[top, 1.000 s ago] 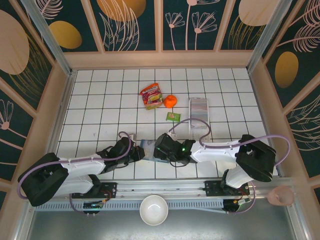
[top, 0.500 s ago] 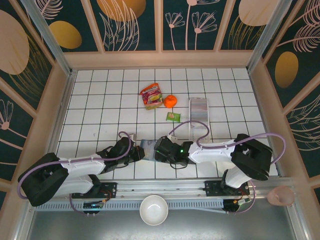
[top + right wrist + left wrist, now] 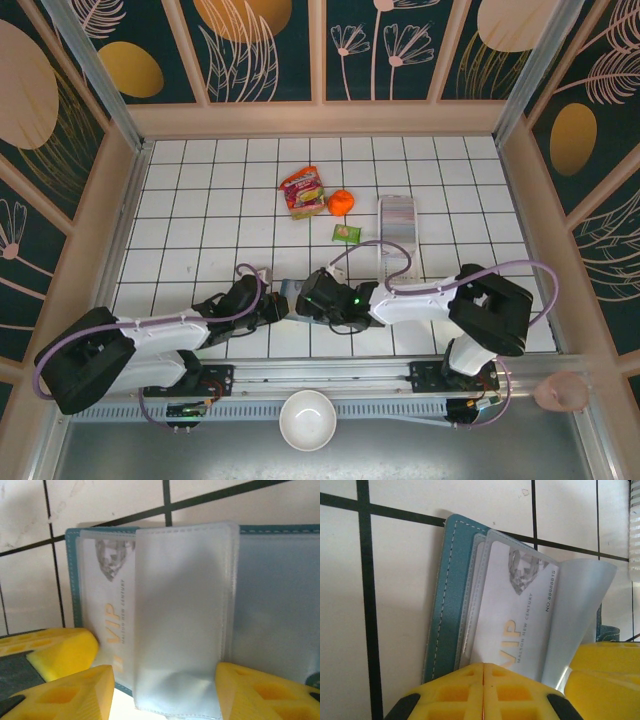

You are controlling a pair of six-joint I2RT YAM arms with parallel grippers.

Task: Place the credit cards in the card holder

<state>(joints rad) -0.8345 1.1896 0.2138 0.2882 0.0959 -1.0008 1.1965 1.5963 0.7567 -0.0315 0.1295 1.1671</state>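
The stitched teal card holder (image 3: 445, 605) lies open on the white tiled bench (image 3: 400, 590), a glossy white VIP card (image 3: 515, 625) inside; the left pincer (image 3: 483, 687) pinches its near edge, yellow pads together; the right pincer (image 3: 164, 685) stands spread astride a curled frosted sleeve (image 3: 180, 605).

Bright, even light, soft faint shadows; wrist close-ups blur nearest the lens.
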